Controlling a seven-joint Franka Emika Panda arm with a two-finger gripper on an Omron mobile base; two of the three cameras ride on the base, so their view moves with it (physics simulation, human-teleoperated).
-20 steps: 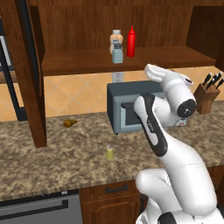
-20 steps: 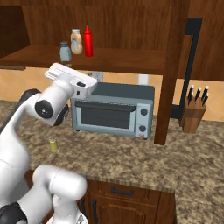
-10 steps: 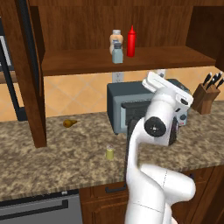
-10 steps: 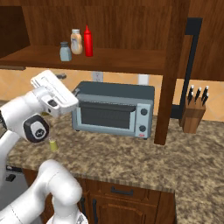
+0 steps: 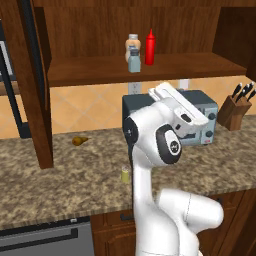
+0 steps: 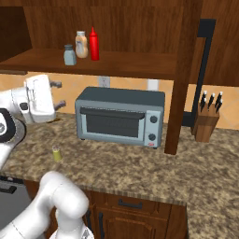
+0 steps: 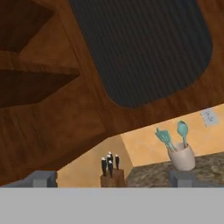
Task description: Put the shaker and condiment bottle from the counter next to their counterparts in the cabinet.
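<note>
Upper centre, red bottle (image 5: pixel 149 47) sitting shelved already. Lower centre, shaker (image 5: pixel 125 175) waiting on counter (image 5: pixel 60 180); gripper (image 6: pixel 57 94), fingers spread empty, needing to descend onto it.

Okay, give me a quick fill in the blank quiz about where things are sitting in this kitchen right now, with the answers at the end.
1. The red condiment bottle stands on the cabinet ____.
2. The small yellow-green shaker stands on the ____.
3. The knife block stands to the ____ of the toaster oven in the right base view.
4. The fingers of the gripper stand ____, holding nothing.

Answers: shelf; counter; right; open
</note>
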